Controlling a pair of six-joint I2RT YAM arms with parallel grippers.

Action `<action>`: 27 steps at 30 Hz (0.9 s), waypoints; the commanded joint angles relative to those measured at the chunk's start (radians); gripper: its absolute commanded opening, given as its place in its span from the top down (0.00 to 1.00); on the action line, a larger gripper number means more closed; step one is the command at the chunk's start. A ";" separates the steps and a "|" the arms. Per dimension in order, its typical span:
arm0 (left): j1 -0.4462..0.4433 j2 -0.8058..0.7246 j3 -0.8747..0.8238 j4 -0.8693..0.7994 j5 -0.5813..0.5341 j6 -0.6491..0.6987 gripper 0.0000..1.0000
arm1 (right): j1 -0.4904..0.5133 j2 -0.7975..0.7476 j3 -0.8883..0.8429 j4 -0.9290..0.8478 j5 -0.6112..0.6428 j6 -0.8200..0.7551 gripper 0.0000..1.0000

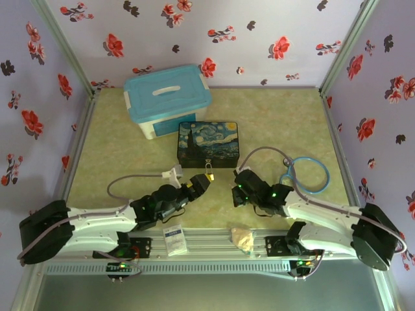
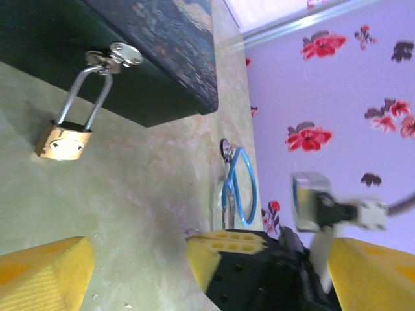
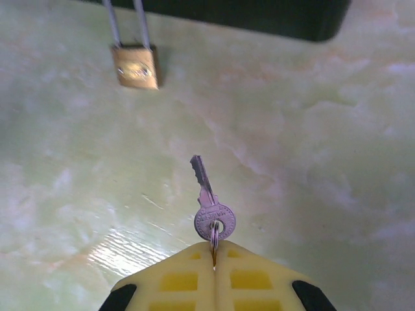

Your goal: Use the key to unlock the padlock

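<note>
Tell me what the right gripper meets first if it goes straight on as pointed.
Probably the front of the dark box, key tip first; the padlock sits left of that line. Depth is unclear.

The top camera looks down from high at the near edge over the whole table (image 1: pixel 117 155). Both wrist cameras sit low and close, facing the padlock (image 2: pixel 63 139), which all three views share.

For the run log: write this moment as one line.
left pincer: open, near padlock | right pincer: shut on key | padlock: hanging from box clasp | key: not yet inserted
</note>
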 commanded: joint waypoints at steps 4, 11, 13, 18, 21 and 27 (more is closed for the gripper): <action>-0.014 0.116 -0.010 0.212 -0.064 -0.100 0.09 | 0.046 -0.082 0.023 0.082 0.064 -0.024 1.00; -0.013 0.265 0.069 0.311 0.023 -0.105 0.21 | 0.110 -0.078 0.009 0.200 0.076 -0.034 1.00; -0.013 0.303 0.073 0.338 0.033 -0.113 0.23 | 0.126 -0.069 0.008 0.219 0.078 -0.038 1.00; -0.013 0.349 0.073 0.338 0.031 -0.148 0.23 | 0.134 -0.047 0.003 0.182 0.117 -0.027 1.00; -0.013 0.380 0.063 0.375 0.024 -0.216 0.23 | 0.134 -0.070 -0.055 0.263 0.096 0.008 1.00; -0.030 0.457 0.061 0.532 -0.009 -0.383 0.17 | 0.134 -0.100 -0.140 0.504 0.082 0.061 1.00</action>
